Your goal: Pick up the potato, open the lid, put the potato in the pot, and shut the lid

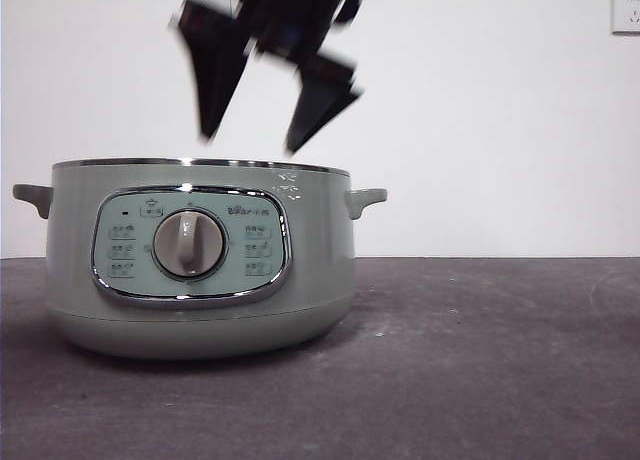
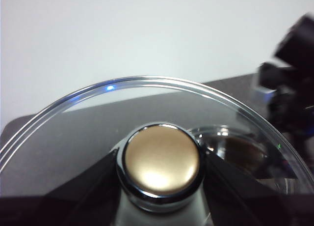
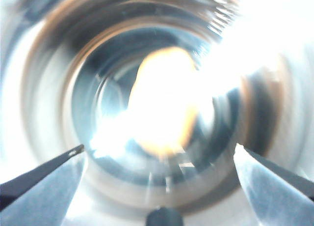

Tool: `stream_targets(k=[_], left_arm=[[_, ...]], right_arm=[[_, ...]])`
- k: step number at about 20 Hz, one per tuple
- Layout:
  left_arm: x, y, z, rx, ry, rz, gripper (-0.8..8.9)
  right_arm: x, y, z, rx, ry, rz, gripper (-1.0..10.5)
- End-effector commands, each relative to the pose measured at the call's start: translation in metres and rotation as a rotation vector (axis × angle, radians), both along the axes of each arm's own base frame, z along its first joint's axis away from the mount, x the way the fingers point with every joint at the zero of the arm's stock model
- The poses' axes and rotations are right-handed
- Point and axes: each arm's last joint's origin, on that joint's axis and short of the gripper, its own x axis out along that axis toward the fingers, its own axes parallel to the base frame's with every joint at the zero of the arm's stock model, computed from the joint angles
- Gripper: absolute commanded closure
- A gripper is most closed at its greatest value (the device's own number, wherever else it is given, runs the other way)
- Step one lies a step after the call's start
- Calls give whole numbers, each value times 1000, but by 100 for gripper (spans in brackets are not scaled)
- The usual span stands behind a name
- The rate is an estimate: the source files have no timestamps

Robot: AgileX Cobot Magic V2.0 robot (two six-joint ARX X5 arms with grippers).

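Note:
The sage-green pot (image 1: pixel 200 270) stands on the table with no lid on it. My right gripper (image 1: pixel 255 130) hangs blurred just above its open rim, jaws open and empty. In the right wrist view the gripper (image 3: pixel 159 147) looks down into the pot (image 3: pixel 44 88), where the orange-brown potato (image 3: pixel 164 103) lies on the bottom, blurred and glary. My left gripper (image 2: pixel 162 159) is shut on the knob (image 2: pixel 162 162) of the glass lid (image 2: pixel 98 132) and holds it off the pot, out of the front view.
The dark table (image 1: pixel 500 360) stretches to the right of the pot. A white wall with a socket (image 1: pixel 626 10) is behind. The right arm (image 2: pixel 289 88) shows dark at the edge of the left wrist view.

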Motion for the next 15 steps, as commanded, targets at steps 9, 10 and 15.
stream_targets(k=[9,10,15], left_arm=[[102,-61,-9,19,114,-170,822],[115,-69,-15,17,133,-208,822],[168,-99,-48,39,229,-259,822]], right_arm=[[-113,-121,152,274,-207,-86,447],[-122,-129,159,296,-222,-90,447],[-163,-169,180,349,-264,-99,447]])
